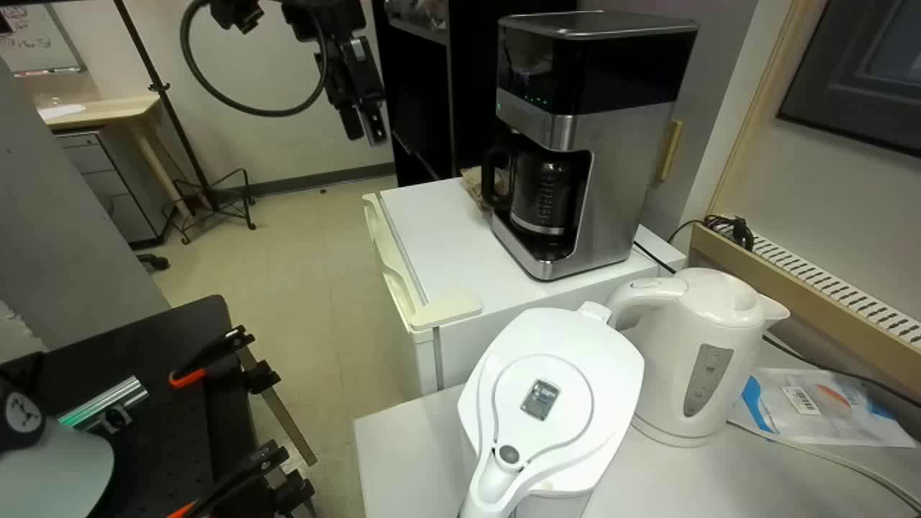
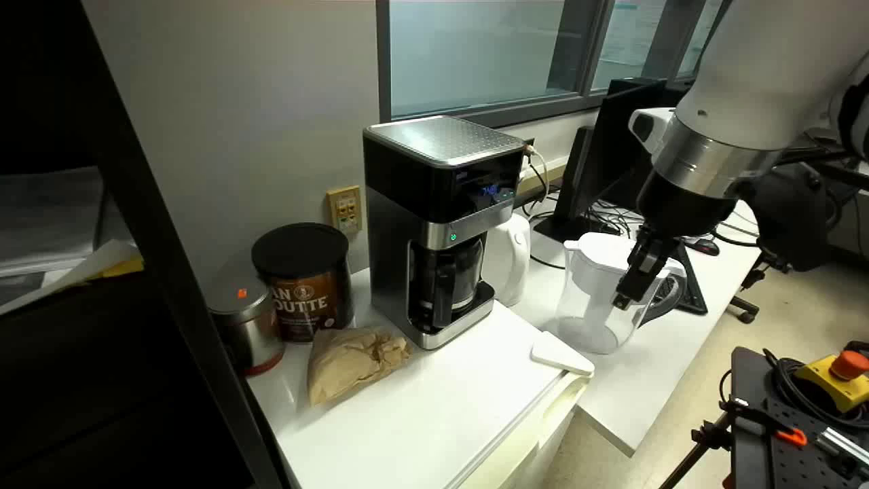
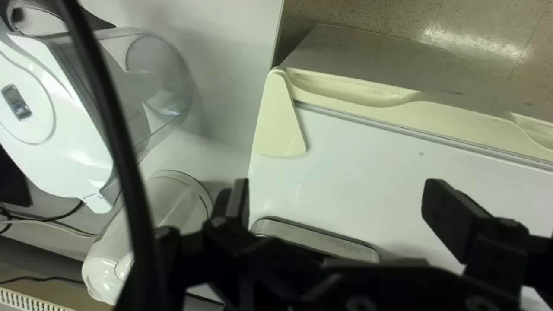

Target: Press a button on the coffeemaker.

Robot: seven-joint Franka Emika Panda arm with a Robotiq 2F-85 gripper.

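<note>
White robot arm (image 2: 767, 75) slants down from upper right in an exterior view. White-topped mini-fridge (image 3: 389, 172) carries coffeemaker (image 2: 438, 231): boxy, silvery metal, glossy black; wrist view catches just part of metal edge. Hand (image 3: 338, 198) angles down, apart from coffeemaker, fingers spread wide, holding nothing. Brown-labelled coffee can (image 2: 302, 288) shows in an exterior view only. Glass carafe (image 2: 466, 277) in lower recess; blue digits (image 2: 489, 191) lit above.
</note>
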